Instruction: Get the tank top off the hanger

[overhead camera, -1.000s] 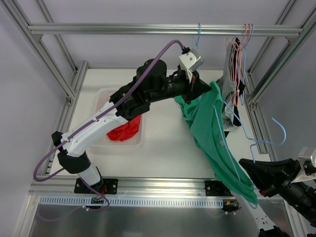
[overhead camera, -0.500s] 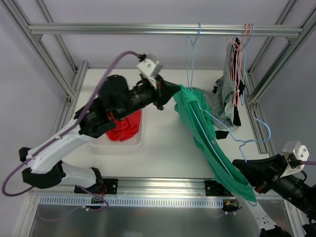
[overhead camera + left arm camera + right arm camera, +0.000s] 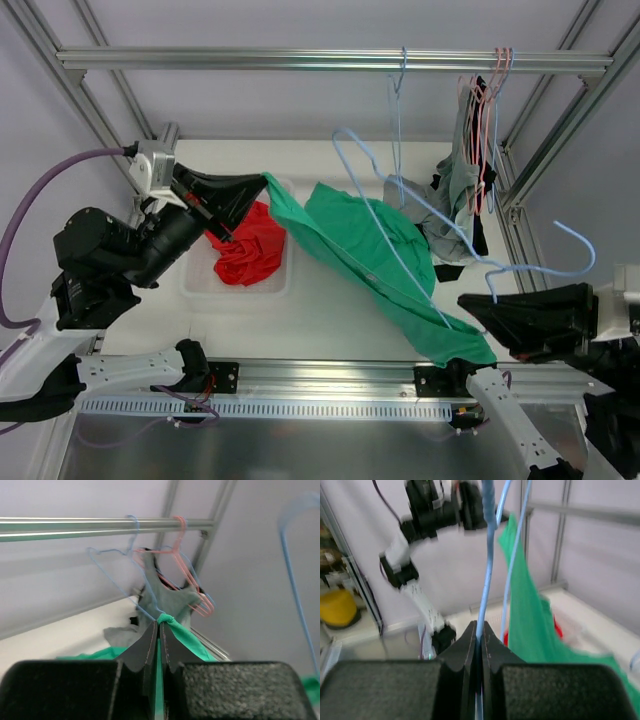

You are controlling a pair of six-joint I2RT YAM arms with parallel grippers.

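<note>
The green tank top (image 3: 370, 240) is stretched across the table between my two grippers, with the light blue wire hanger (image 3: 400, 262) still threaded through it. My left gripper (image 3: 258, 184) is shut on one end of the top, above the bin. The left wrist view shows the green cloth (image 3: 172, 625) pinched between its closed jaws (image 3: 161, 625). My right gripper (image 3: 464, 300) is shut on the hanger wire near the top's lower right end. In the right wrist view the blue wire (image 3: 487, 565) rises from its closed jaws (image 3: 480, 630), with the green top (image 3: 525, 615) hanging beside it.
A white bin (image 3: 200, 285) at the left holds a red cloth (image 3: 250, 255). The overhead rail (image 3: 300, 60) carries an empty blue hanger (image 3: 398, 85), pink hangers (image 3: 488, 100) and a grey garment (image 3: 452, 215) at the back right. Metal frame posts stand on both sides.
My left arm has swung far left, dragging the green top from the middle toward the bin. The top now lies stretched out. My right gripper rose slightly with the hanger.
</note>
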